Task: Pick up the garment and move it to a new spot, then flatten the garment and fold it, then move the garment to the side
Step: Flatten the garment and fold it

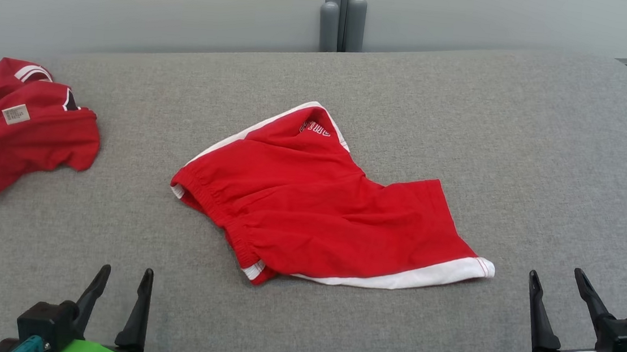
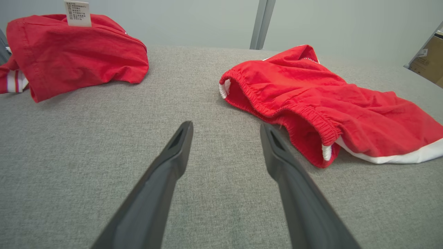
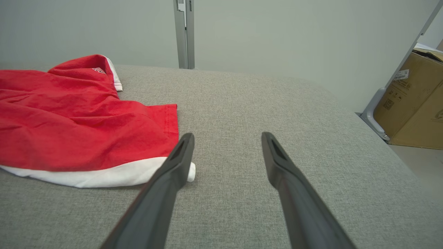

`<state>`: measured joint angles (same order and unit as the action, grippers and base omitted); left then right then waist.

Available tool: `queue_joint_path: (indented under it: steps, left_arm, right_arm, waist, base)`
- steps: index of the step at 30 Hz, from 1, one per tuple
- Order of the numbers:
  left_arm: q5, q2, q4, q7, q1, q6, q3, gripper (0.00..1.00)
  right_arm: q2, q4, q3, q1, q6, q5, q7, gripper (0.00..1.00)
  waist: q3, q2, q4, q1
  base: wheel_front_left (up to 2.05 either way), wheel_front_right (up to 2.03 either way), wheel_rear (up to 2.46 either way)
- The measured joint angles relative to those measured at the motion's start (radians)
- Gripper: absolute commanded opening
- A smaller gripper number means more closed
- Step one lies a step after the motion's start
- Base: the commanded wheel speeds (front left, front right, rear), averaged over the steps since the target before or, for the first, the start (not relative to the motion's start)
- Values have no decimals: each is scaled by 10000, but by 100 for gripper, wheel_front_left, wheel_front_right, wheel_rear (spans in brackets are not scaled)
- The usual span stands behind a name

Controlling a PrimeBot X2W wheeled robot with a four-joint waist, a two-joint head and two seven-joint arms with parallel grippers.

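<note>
The garment is a pair of red shorts with white trim, lying rumpled in the middle of the grey padded table. Its elastic waistband points toward my left gripper, which hovers open near the front edge, left of and short of the cloth. In the left wrist view the shorts lie ahead to the right of the open gripper. My right gripper is open at the front right, just off the white hem corner. The right wrist view has the shorts left of the open gripper.
A second red garment with a white label lies bunched at the table's far left, also the red heap in the left wrist view. A cardboard box stands on the floor beyond the table's right edge. A grey post rises behind.
</note>
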<state>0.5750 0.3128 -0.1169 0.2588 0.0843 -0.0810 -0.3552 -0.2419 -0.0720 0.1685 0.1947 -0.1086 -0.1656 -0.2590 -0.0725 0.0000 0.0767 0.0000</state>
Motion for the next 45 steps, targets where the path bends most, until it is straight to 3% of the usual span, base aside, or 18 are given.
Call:
queue_joint_path:
  steps: [15,23,33,45]
  left_arm:
    - [-441,-552,500,-29,247,113,535,100]
    - [-209,-1024,546,-29,549,656,382,100]
    - [414,-1632,201,-401,189,1482,-656,100]
    - [481,-1833,-640,-1009,-1093,1701,-1081,100]
  right_arm:
    - [-4,-4,-42,38,176,232,2,100]
    - [-23,-173,77,24,474,443,0,100]
    - [-21,-1298,268,-667,880,430,2,100]
    - [255,-2984,637,-1996,1394,337,2,100]
  waist:
    - [236,0,-318,0]
    - [222,0,-252,0]
    - [-352,0,-163,0]
    - [-1084,0,-172,0]
  base:
    - [0,0,0]
    - [0,0,0]
    - [0,0,0]
    - [0,0,0]
